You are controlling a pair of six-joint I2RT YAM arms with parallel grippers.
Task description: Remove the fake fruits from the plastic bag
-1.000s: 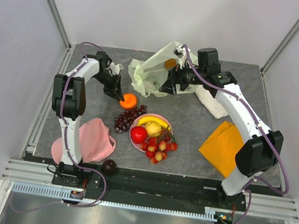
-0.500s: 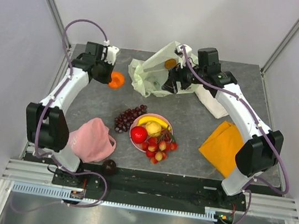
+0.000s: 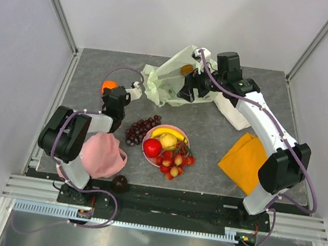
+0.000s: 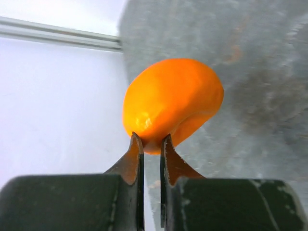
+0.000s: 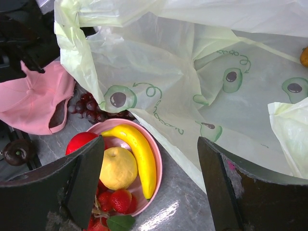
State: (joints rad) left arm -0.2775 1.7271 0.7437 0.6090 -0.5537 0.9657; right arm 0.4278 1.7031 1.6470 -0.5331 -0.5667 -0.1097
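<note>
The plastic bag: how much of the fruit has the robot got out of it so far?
Mostly done. Apple, banana and berries fill the pink plate, with grapes and a plum on the table. The left gripper pinches the orange at the table's far left. One small orange item seems left in the plastic bag, near the open right gripper.

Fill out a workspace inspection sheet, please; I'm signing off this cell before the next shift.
Surface: grey table, mottled.
Job's things: plastic bag at the back, small orange thing showing in it; orange in left gripper; banana, apple, berries on pink plate; grapes, plum on table.
Clutter: pink cloth, white cloth, orange cloth.
Grippers: left gripper shut on orange; right gripper open, near bag.
Cables: purple cables along both arms.
Surroundings: white walls, metal frame post.
</note>
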